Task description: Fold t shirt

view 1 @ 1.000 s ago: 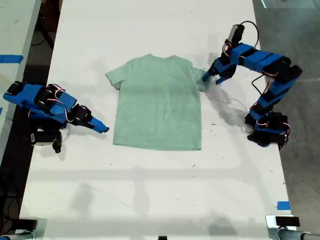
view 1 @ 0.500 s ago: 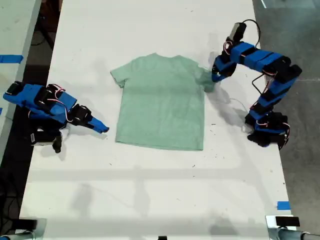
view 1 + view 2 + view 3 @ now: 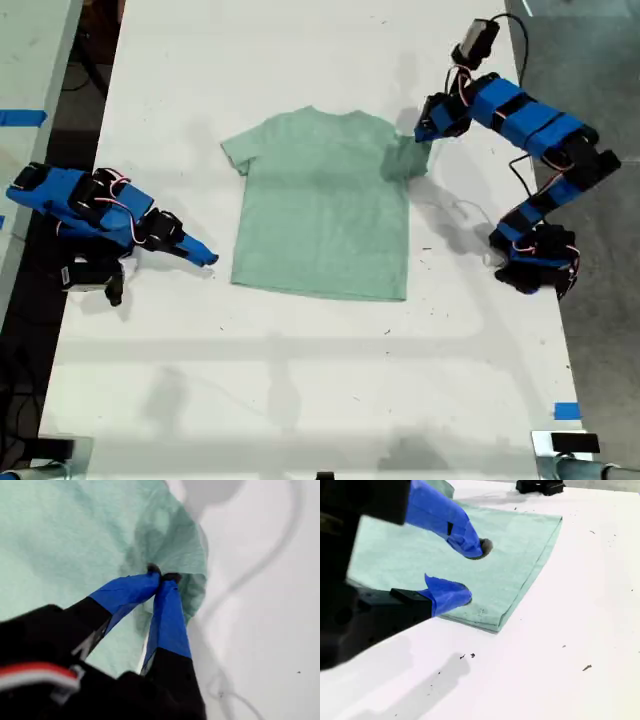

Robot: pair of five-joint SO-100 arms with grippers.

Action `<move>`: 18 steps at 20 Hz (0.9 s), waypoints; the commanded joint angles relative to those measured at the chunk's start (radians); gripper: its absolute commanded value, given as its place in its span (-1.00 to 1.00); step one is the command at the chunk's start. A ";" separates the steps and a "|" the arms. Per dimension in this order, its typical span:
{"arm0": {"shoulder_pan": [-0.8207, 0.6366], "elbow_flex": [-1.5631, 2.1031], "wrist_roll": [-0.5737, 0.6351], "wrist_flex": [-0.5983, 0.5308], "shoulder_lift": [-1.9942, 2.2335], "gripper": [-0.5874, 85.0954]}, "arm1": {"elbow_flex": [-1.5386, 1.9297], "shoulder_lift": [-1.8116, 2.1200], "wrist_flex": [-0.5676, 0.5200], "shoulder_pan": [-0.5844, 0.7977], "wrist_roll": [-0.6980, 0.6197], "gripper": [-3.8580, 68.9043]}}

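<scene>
**A:** ok so going left to right across the exterior view, what's at 9 o'clock?

**B:** that's my second gripper (image 3: 203, 255), sitting low on the white table (image 3: 300, 400) just off the shirt's left edge as the exterior view shows it. Its wrist cam shows the gripper (image 3: 472, 572) with jaws apart, nothing between the blue fingertips (image 3: 455, 595), and they hang above the table right by the bottom corner of the shirt. Not touching the fabric as far as I can tell.

**A:** and the shirt itself?

**B:** the t shirt (image 3: 320, 205) lies pretty much dead center of the table, maybe a hair toward 12 o'clock. Mint green, mostly flat, neck pointing to 12, hem toward 6. The sleeve on the exterior view's left is spread flat at about 10 o'clock from the shirt's middle. The other sleeve, at about 2 o'clock from its middle, is bunched up and lifted.

**A:** lifted by what?

**B:** my first gripper (image 3: 425, 130). In its wrist cam the gripper (image 3: 161, 576) has its jaws squeezed together on a pinch of that sleeve, and the t shirt (image 3: 65, 540) puckers into folds around the tips. There's a shadow under the raised sleeve on the shirt body.

**A:** rest of that arm?

**B:** it arches toward 3 o'clock in the exterior view, base (image 3: 535, 260) on the table near that edge, with its cable's shadow on the table between shirt and base.
</scene>
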 commanded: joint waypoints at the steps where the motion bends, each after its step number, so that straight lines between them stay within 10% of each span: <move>1: 0.005 0.002 -0.017 0.003 0.008 -0.72 | -0.138 0.091 -0.029 -0.094 -0.020 -0.87; 11: 0.005 0.002 -0.017 0.003 0.008 -0.72 | -0.216 -0.112 -0.394 -0.446 -0.086 -0.86; 18: 0.005 0.002 -0.017 0.003 0.008 -0.72 | -0.474 -0.469 -0.316 -0.502 -0.067 -0.86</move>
